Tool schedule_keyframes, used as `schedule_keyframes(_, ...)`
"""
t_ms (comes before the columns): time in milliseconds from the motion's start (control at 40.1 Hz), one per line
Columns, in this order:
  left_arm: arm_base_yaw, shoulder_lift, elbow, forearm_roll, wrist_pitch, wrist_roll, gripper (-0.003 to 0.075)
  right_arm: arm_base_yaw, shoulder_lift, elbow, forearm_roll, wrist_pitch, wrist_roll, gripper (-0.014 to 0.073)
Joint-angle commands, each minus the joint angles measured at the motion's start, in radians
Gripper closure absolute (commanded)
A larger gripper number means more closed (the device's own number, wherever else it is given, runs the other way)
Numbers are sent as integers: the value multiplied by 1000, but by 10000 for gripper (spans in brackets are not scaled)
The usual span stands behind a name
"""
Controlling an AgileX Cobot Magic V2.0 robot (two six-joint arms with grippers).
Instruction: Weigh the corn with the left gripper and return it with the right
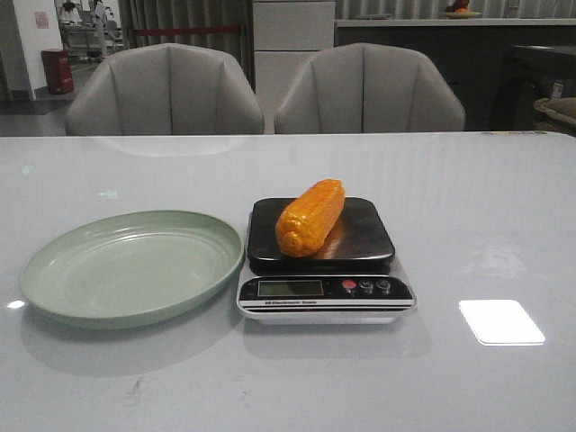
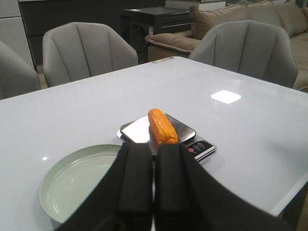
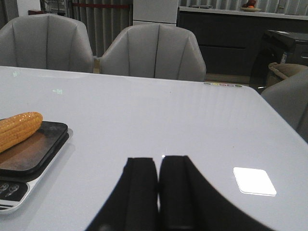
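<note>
The corn (image 1: 310, 217), an orange-yellow cob, lies on the dark platform of the kitchen scale (image 1: 320, 236) at the table's middle. It also shows in the left wrist view (image 2: 161, 126) and the right wrist view (image 3: 18, 129). The empty green plate (image 1: 54, 270) sits just left of the scale. My left gripper (image 2: 154, 149) is shut and empty, held back from the scale and above the plate's near side. My right gripper (image 3: 159, 161) is partly open and empty, well right of the scale. Neither gripper shows in the front view.
The scale's display and buttons (image 1: 326, 288) face the table's front edge. Grey chairs (image 1: 166, 90) stand behind the white table. A bright light patch (image 1: 500, 321) lies on the table right of the scale.
</note>
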Motion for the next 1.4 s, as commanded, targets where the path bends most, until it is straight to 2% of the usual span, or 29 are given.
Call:
schedule_keyframes(0, -3, 15, -24, -3, -73, 1, 588, -6, -19, 5, -13, -159, -3, 417)
schedule_keyframes(75, -3, 15, -24, -3, -73, 1, 588, -6, -19, -1, -12, -253, -3, 417)
schedule_keyframes(125, -3, 15, -24, -3, -73, 1, 588, -6, -19, -20, -12, -267, -3, 417)
schedule_keyframes(274, -3, 15, -24, -3, -73, 1, 588, -6, 26, -140, -12, -172, -3, 417)
schedule_keyframes(549, -3, 15, -24, -3, -73, 1, 588, -6, 229, -354, -12, 42, -3, 417)
schedule_keyframes(748, -3, 15, -24, -3, -73, 1, 588, -6, 257, -370, 1, 128, -3, 417)
schedule_keyframes(998, -3, 15, -24, -3, -73, 1, 588, 10, 258, -370, 35, 134, -2, 405)
schedule_keyframes(1097, -3, 15, -24, -3, -73, 1, 588, 39, 271, -370, 35, 134, -2, 314)
schedule_keyframes(1272, -3, 15, -24, -3, -73, 1, 588, 90, 330, -372, 35, 134, -2, 17)
schedule_keyframes(1322, -3, 15, -24, -3, -73, 1, 588, 109, 350, -374, 35, 129, -2, -21)
schedule_keyframes(1372, -3, 15, -24, -3, -73, 1, 588, 127, 373, -382, 35, 126, -2, -7)
